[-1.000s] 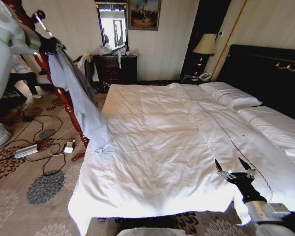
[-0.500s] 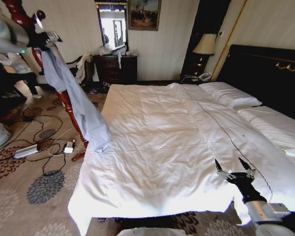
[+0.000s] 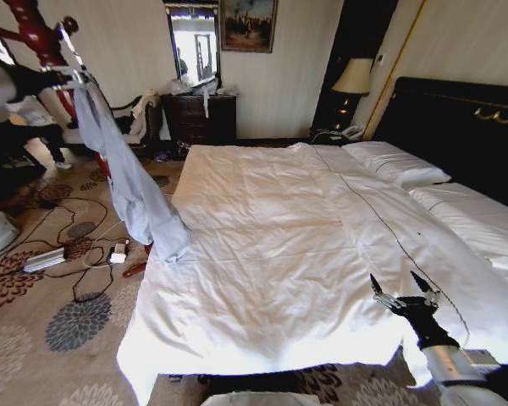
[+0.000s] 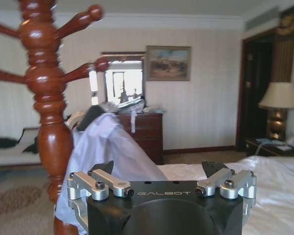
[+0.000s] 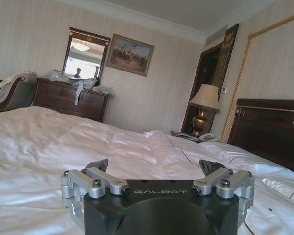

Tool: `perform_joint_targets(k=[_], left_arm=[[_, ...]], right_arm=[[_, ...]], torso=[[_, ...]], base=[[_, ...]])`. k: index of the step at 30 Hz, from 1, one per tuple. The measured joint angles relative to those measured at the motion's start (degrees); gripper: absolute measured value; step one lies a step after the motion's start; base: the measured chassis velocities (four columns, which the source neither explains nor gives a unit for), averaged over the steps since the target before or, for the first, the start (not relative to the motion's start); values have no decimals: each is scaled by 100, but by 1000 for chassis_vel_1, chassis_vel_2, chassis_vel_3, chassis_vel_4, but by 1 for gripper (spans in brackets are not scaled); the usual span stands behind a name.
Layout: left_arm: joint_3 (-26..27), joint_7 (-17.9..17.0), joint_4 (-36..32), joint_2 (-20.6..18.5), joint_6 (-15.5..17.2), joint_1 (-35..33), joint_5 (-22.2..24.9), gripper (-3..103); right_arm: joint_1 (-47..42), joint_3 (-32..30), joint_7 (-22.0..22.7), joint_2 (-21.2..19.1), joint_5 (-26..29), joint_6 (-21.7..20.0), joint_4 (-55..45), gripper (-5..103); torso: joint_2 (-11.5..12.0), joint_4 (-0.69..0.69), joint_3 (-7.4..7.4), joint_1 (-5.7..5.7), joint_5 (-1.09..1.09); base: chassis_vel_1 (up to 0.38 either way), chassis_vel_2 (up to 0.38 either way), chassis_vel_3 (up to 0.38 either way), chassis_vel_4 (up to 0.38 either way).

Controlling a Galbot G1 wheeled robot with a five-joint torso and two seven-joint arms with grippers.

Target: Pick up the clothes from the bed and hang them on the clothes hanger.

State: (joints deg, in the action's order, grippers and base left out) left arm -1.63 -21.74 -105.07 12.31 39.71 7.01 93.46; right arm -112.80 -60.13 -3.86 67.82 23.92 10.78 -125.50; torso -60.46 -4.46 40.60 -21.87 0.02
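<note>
The light blue-grey clothes (image 3: 129, 173) hang from the top of a red wooden coat stand (image 3: 38, 34) left of the bed (image 3: 279, 220), with the hem brushing the bed's left edge. The clothes hanger is hidden under the fabric. My left gripper (image 3: 70, 79) is open at the garment's top. In the left wrist view the left gripper (image 4: 158, 169) holds nothing, and the clothes (image 4: 110, 152) and stand (image 4: 46, 122) lie just beyond it. My right gripper (image 3: 404, 292) hovers open over the bed's near right corner; the right wrist view shows this gripper (image 5: 157, 166) above the white sheet (image 5: 39, 137).
Cables and a power strip (image 3: 46, 258) lie on the patterned carpet left of the bed. A dark dresser (image 3: 199, 118) with a mirror stands at the far wall, beside it a chair (image 3: 144, 114). A lamp (image 3: 353, 76) and the black headboard (image 3: 457, 127) are at the right.
My left arm has drawn back to the left, and the top of the clothes has shifted left with it. The right arm has stayed still.
</note>
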Motion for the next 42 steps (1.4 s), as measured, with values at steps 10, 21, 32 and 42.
perform_joint_targets(k=[10, 21, 32, 42], left_arm=[[-179, 454, -1110, -1022, -1185, -611, -213, 100], [-274, 224, -1690, -1129, -2341, -1405, -530, 100], [693, 415, -999, 447, -3076, -4044, -2656, 100], [2684, 411, -1666, 2148, -3156, -7205, -4342, 100]], right_arm=[[-1, 0, 0, 0, 0, 0, 1, 100], [-1, 0, 0, 0, 0, 0, 1, 100], [-1, 0, 0, 0, 0, 0, 2, 100], [-1, 0, -1, 0, 0, 0, 2, 100]], torso=[[0, 0, 1, 0, -1], [0, 0, 1, -1, -1], [2, -1, 3, -3, -2], [1, 0, 1, -1, -4]], base=[[0, 0, 0, 0], [0, 0, 0, 0], [0, 0, 0, 0], [0, 0, 0, 0]])
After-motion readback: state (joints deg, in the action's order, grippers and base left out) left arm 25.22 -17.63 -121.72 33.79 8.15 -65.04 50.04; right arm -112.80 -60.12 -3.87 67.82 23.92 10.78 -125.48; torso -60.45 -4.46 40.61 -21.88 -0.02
